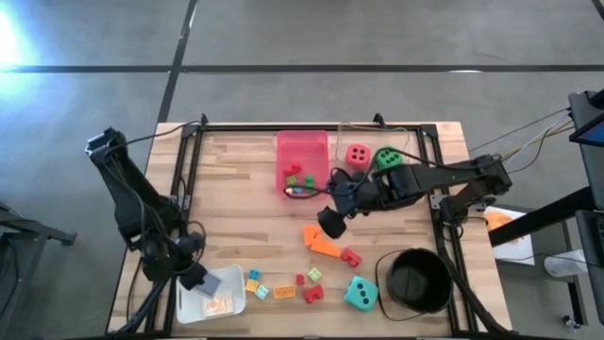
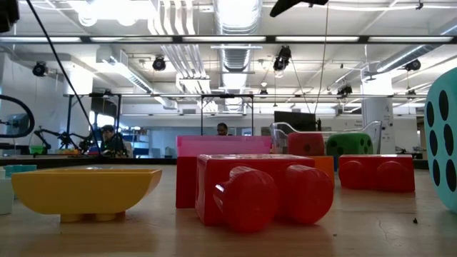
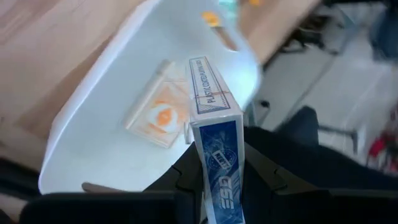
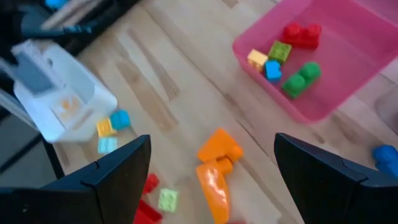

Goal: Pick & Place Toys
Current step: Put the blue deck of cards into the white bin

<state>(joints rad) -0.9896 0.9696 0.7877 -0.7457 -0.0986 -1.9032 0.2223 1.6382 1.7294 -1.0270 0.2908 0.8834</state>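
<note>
Left pincer [image 3: 217, 186] is clamped on a blue card box [image 3: 214, 124] over the white tray [image 1: 193, 307] at the bench's 7 o'clock; I'd guess lowering and letting go comes next. Right pincer [image 4: 211, 180] hangs wide open, empty, above the orange bricks [image 4: 217, 165] near centre.

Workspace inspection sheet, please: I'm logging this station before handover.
Surface: wooden table, toys scattered at the near edge.
Job's things: bricks in pink tray; red die, green die, teal die; orange bricks.
Clutter: black bucket; white tray.
Grippers: left gripper shut on blue card box over the white tray; right gripper open above the orange bricks.
Cables: cables off the right edge.
Surroundings: people far behind.
</note>
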